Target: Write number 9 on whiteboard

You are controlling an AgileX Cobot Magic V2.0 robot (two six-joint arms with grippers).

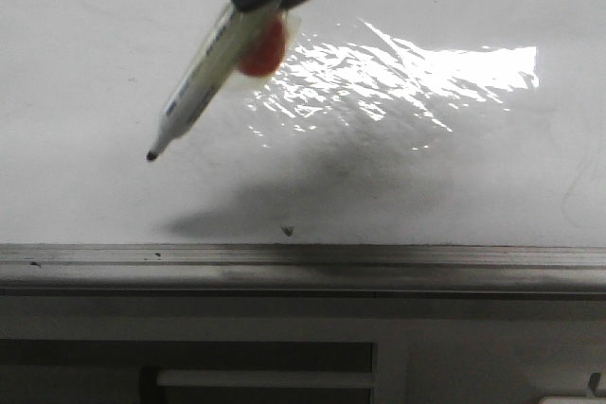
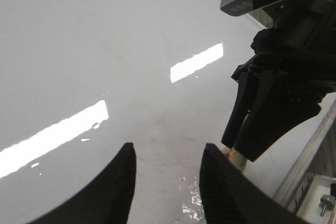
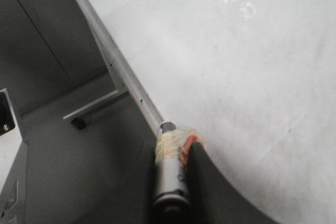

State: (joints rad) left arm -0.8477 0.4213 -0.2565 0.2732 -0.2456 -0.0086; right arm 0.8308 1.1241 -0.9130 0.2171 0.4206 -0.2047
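Observation:
The whiteboard [image 1: 398, 167] is glossy white with a bright glare patch and a grey rail along its near edge. I see no number 9 drawn on it in any view. My right gripper [image 1: 260, 7] reaches in from above, shut on a white marker pen [image 1: 194, 92] that has a red blob taped to it. The pen's black tip [image 1: 151, 155] hangs just above or at the board at the left. The pen also shows in the right wrist view [image 3: 169, 174]. My left gripper [image 2: 167, 153] is open and empty over the board [image 2: 105, 51], beside the right gripper [image 2: 262, 129].
A small dark speck [image 1: 287, 230] lies on the board near the grey rail [image 1: 303, 257]. The pen's shadow falls on the board just behind the speck. A grey cabinet front with a handle [image 1: 265, 377] stands below the rail. The rail also runs through the right wrist view [image 3: 121, 72].

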